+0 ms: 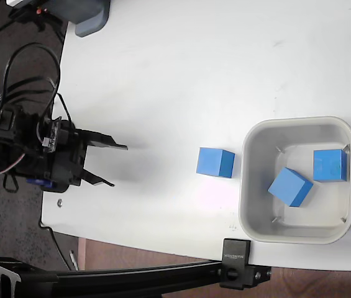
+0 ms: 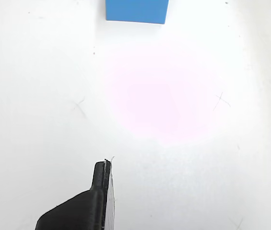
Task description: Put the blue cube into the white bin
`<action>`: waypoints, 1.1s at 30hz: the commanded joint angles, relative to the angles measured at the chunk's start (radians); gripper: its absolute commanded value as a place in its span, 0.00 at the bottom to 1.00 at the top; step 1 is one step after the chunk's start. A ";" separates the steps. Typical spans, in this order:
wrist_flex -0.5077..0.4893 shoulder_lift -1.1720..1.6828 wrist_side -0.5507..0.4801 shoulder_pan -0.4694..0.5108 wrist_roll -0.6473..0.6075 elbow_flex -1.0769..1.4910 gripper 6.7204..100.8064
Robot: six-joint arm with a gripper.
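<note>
Black clamp hardware (image 1: 236, 263) on a dark rail sits nearest the fixed camera, gripping the table's near edge just below the bin.

Largest of all is the white table (image 1: 194, 74), bare and lightly scuffed, filling most of the fixed view. At its left edge stands the arm (image 1: 20, 149), black and hung with looping cables. On the right lies the white bin (image 1: 250, 186), a square, shallow, off-white tub with rounded corners and a thick rim.

Next, the gripper (image 1: 114, 165) points right over the table's left part, its two black fingers spread apart with nothing between them; it is well apart from every cube. In the wrist view only one dark fingertip (image 2: 101, 179) shows at the bottom edge.

Smallest are three plain bright-blue cubes, alike in look. The blue cube (image 1: 215, 162) still outside rests flat on the table just left of the bin's wall, not touching it; in the wrist view it appears at the far top edge (image 2: 136, 10). Inside the bin, one cube (image 1: 290, 187) lies turned at an angle near the middle, and another (image 1: 330, 165) sits square by the right wall.
</note>
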 commanded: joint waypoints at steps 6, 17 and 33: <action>-0.009 0.023 -0.037 0.008 -0.017 -0.026 0.99; -0.009 0.023 -0.014 0.009 -0.008 -0.026 0.99; -0.066 -0.282 0.032 0.049 0.003 -0.272 0.96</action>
